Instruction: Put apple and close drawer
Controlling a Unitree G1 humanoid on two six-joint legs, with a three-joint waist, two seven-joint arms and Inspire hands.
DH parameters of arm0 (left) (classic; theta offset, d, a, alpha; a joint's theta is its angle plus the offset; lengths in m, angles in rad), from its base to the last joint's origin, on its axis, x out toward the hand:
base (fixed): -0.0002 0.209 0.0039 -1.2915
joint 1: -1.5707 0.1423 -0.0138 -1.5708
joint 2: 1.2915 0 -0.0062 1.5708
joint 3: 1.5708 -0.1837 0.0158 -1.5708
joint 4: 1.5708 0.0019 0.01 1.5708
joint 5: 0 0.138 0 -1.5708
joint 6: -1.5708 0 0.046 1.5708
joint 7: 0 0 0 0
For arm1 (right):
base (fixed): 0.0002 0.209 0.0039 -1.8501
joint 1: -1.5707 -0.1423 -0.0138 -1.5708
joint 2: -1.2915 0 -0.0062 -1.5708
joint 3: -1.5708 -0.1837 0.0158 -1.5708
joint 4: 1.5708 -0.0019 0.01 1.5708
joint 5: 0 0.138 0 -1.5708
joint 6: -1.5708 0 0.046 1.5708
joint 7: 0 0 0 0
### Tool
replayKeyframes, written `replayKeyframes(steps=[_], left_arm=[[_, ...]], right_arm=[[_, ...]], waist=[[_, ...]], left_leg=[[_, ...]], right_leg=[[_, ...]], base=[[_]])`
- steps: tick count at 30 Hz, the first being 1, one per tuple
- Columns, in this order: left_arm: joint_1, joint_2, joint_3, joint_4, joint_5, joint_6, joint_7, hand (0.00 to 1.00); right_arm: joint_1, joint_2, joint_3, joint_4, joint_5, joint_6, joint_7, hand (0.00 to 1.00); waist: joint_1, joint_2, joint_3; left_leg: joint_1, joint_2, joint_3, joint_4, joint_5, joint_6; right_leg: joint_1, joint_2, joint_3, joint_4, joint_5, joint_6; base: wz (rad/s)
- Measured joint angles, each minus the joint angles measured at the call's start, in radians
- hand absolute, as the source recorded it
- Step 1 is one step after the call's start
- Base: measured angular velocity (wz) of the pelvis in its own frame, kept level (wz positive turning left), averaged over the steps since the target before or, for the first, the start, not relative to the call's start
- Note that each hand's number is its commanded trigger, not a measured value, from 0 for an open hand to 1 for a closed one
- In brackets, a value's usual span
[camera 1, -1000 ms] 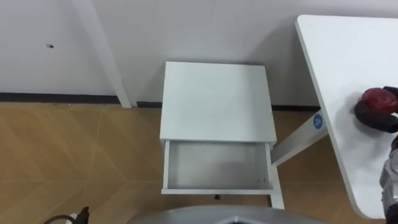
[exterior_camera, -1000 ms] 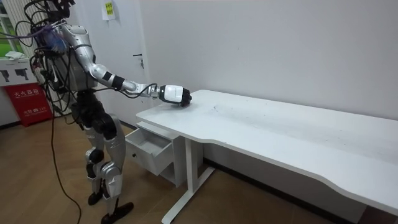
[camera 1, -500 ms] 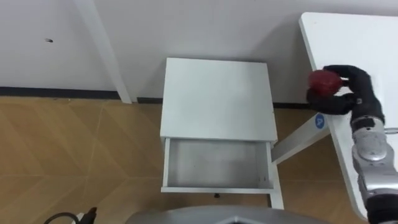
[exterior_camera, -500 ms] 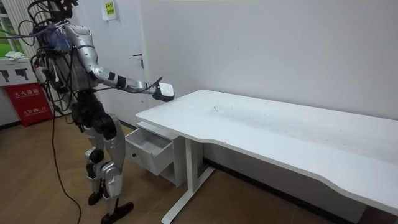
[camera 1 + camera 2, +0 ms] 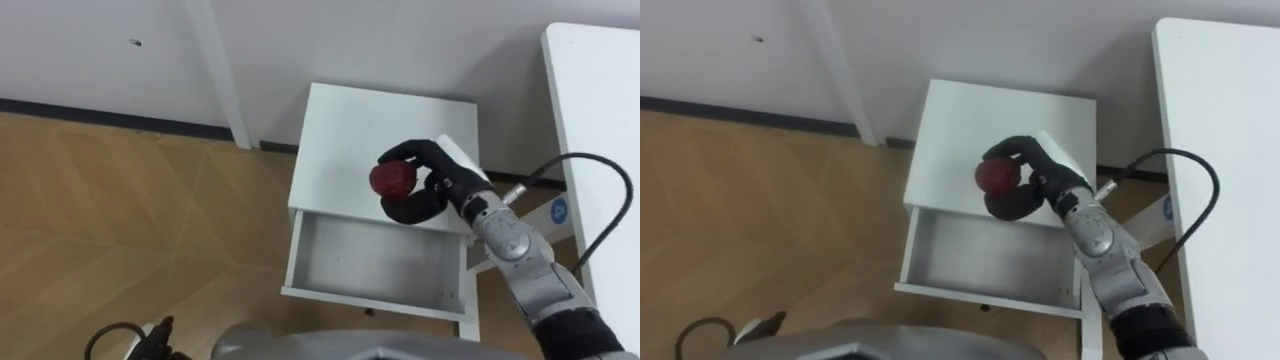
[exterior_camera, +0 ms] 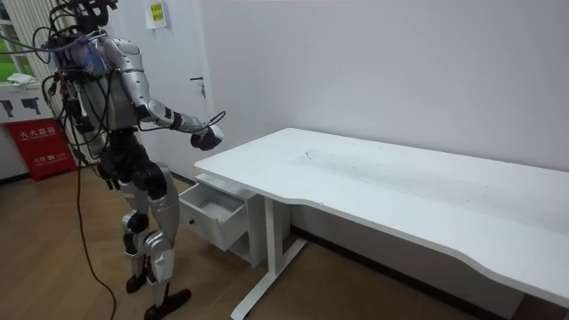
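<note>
The drawer point(image 5: 375, 262) is seen nearest, pulled out toward the robot from the front of a small white cabinet point(image 5: 350, 140). Its pale inside is bare, and nothing is seen lying in it.

Just beyond the drawer's far edge, the apple point(image 5: 392, 179) is held up in the air by the right hand point(image 5: 440, 185), which comes in from the lower right. The dark fingers point(image 5: 412, 150) are curled over the top and far side of the red fruit, and the thumb is hooked under its near side, so it is grasped between them. From above, the apple is seen over the near edge of the cabinet top, not yet over the open drawer.

In the room view the robot is seen standing upright at the left end of the white bench point(image 6: 373, 178), with the right hand point(image 6: 207, 137) held out at about bench height.

To the right, a round blue label point(image 5: 558, 209) is stuck on the bench leg; its writing cannot be read. Farther off, a yellow sign point(image 6: 156, 12) is fixed to the wall and a red board point(image 6: 36, 147) is propped at the room view's left; neither can be read.
</note>
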Motion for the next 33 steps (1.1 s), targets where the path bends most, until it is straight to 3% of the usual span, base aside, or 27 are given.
replayKeyframes(steps=[11, 12, 13, 14, 20, 33], left_arm=[[-0.013, -0.011, -0.024, -0.003, 0.001, 0.012, 0.001, 0.0], [-0.015, -0.011, -0.037, -0.003, 0.001, 0.012, 0.001, 0.0], [-0.016, -0.011, -0.041, -0.003, 0.001, 0.012, 0.001, 0.0], [-0.018, -0.01, -0.049, -0.003, 0.001, 0.012, 0.001, 0.0], [-0.021, -0.009, -0.052, -0.004, 0.001, 0.014, 0.001, 0.0], [-0.016, -0.008, -0.059, -0.001, 0.003, 0.015, 0.014, 0.0]], right_arm=[[0.043, 0.019, 0.023, -0.004, -0.009, 0.021, 0.04, 1.0], [0.043, 0.02, 0.023, 0.0, -0.009, 0.021, 0.045, 0.91], [0.043, 0.02, 0.025, 0.004, -0.009, 0.021, 0.046, 0.56], [0.043, 0.019, 0.031, 0.013, -0.009, 0.021, 0.046, 0.0], [0.045, 0.021, 0.053, 0.084, -0.009, 0.041, 0.045, 0.0], [0.066, 0.023, 0.05, 0.121, -0.011, 0.041, 0.032, 0.0]], waist=[[0.006, 0.004, 0.0007], [0.005, 0.004, 0.0007], [0.005, 0.004, 0.0007], [0.004, 0.003, 0.0006], [0.005, 0.0, 0.002], [0.005, -0.009, 0.0004]], left_leg=[[-0.008, -0.001, -0.017, 0.013, 0.0, 0.0], [-0.008, -0.001, -0.018, 0.013, 0.0, 0.0], [-0.008, -0.001, -0.019, 0.014, 0.0, 0.0], [-0.007, -0.001, -0.02, 0.014, 0.0, 0.0], [-0.008, -0.002, -0.026, 0.013, 0.0, 0.0], [-0.007, -0.008, -0.043, 0.017, -0.001, 0.002]], right_leg=[[0.009, 0.002, -0.004, 0.001, 0.0, 0.0], [0.01, 0.002, -0.005, 0.001, 0.0, 0.0], [0.01, 0.002, -0.005, 0.001, 0.0, 0.0], [0.012, 0.002, -0.007, 0.0, 0.0, 0.0], [0.014, 0.002, -0.013, -0.001, 0.0, 0.0], [0.024, -0.001, -0.023, -0.002, 0.0, 0.0]], base=[[0.03], [0.0], [0.0], [0.04], [0.02], [0.02]])
